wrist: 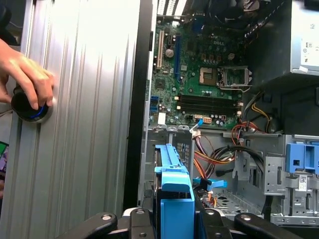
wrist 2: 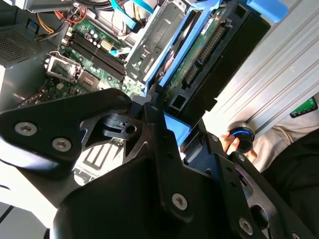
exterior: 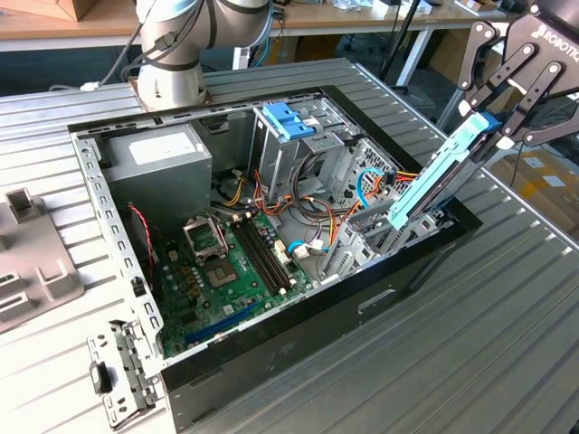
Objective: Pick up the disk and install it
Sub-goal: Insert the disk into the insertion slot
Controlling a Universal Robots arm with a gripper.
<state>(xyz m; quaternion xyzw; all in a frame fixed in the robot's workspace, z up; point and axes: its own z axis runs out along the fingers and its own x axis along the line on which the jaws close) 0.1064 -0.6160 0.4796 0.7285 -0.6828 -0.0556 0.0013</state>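
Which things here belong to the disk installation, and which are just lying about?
Job: the disk, tilted, its upper end clamped in the gripper; the open computer case; the drive cage at the disk's lower end.
Lying about: grey plastic panel and metal bracket on the table beside the case.

Ribbed grey metal table, 1 open computer case lying on it, 1 grey moulded panel at the exterior view's left, 1 small metal bracket beside the case's corner, 1 black-and-blue knob at the table's edge under a hand.
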